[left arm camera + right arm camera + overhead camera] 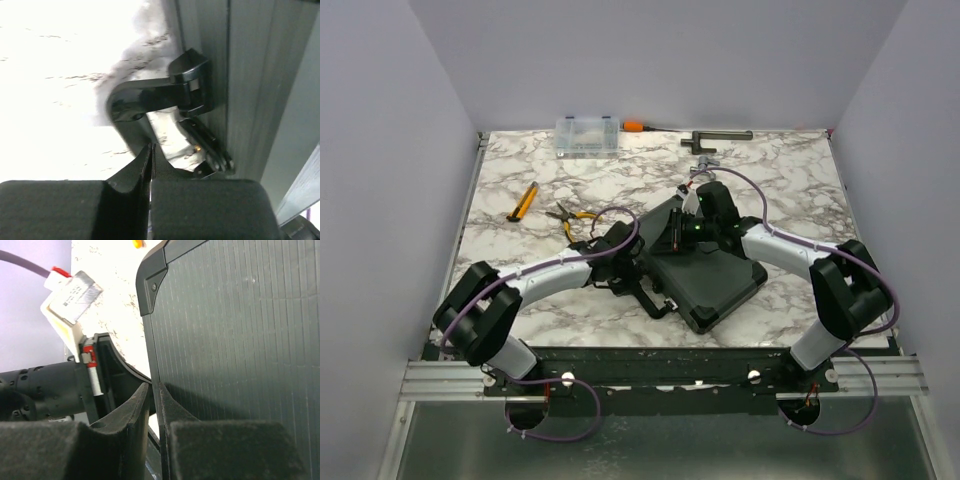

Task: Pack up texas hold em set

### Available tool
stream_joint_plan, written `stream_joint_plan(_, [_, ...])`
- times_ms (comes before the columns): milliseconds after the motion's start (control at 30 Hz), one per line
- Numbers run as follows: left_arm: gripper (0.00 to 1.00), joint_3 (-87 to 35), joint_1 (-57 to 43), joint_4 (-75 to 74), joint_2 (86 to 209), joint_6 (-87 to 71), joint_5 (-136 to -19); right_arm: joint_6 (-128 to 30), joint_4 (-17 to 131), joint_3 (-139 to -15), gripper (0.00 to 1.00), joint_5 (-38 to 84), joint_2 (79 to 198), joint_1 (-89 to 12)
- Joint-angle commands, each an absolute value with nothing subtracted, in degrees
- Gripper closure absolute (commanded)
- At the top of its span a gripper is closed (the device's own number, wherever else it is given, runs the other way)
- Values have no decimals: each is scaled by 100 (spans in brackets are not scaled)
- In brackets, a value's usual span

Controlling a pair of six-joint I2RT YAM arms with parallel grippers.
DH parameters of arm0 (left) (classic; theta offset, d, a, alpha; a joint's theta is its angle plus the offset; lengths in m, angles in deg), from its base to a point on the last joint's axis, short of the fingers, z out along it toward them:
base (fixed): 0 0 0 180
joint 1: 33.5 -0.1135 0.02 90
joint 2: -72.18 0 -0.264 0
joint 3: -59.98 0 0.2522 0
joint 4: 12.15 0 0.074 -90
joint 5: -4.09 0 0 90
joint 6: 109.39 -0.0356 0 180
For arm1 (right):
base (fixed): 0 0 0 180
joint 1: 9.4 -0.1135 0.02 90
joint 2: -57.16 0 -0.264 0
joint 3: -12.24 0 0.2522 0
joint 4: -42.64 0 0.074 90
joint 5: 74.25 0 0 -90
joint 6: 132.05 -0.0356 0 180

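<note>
The texas hold em set shows as a black ribbed hard case [715, 285] lying in the middle of the marble table, its handle [655, 300] toward the near left. My right gripper [688, 228] is at the case's near-left edge. In the right wrist view my right gripper [154, 385] is shut on the thin edge of the ribbed lid [235, 340], with one finger on each side. My left gripper [151, 146] is shut with nothing in it. It sits just short of the glossy black handle [150, 97] on the case's side wall [250, 75].
A clear organizer box [587, 133], an orange-handled screwdriver [635, 126] and a dark T-shaped tool [720, 137] lie along the back edge. Yellow-handled pliers [570, 215] and a yellow tool [523, 201] lie left of the case. Grey walls enclose the table.
</note>
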State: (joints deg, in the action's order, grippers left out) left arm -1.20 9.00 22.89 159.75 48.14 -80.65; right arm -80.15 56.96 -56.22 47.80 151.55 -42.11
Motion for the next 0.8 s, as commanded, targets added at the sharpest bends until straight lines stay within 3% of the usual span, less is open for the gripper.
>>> stream_joint_plan(0, [100,-242,914,3451,15574,4371,-8793,-7548,7746,-5248,83,3786,15555,-4350])
stream_joint_plan(300, [100,-695,906,4190,13751,3556,-9713,-7162,8596,-6443,71,3253,14764,-4350])
stream_joint_plan(433, [93,-545,906,4224,12601,3150,-10005,-7059,8909,-6956,67,3205,14296,-4350])
stream_joint_plan(633, [84,-338,878,4595,11167,2631,-10360,-7057,8993,-7423,48,3195,13682,-4350])
stream_joint_plan(767, [72,-299,867,4643,10452,2087,-10279,-7054,9031,-7663,30,3218,13429,-4350])
